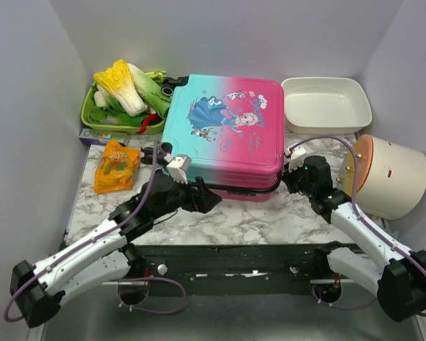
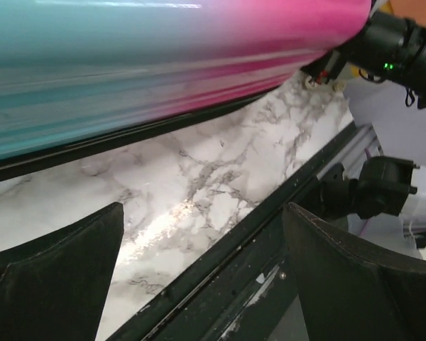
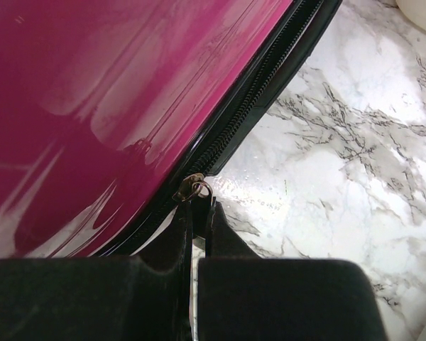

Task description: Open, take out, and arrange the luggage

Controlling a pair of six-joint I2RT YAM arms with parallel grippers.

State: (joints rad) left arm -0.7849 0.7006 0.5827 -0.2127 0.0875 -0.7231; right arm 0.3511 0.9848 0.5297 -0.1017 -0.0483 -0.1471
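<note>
Luggage [image 1: 224, 135] lies flat and zipped shut at the middle back of the marble surface [image 1: 255, 220], print side up, teal half to my left and pink half to my right. My right jaws are pinched closed on the zipper pull [image 3: 193, 189] at the pink near-right corner, low against the black zipper trim. My left jaws stand wide open and hold nothing; they hover well above the surface beside the near edge of the luggage, whose glossy side fills the top of my left wrist view. A white tray [image 1: 326, 103] sits at the back right, just beside the luggage. A green basket [image 1: 92, 121] of cabbage [image 1: 121, 85] sits at the back left, an orange snack bag [image 1: 117, 165] lies in front of it, and a white tub [image 1: 394, 177] lies on its side at the far right.
</note>
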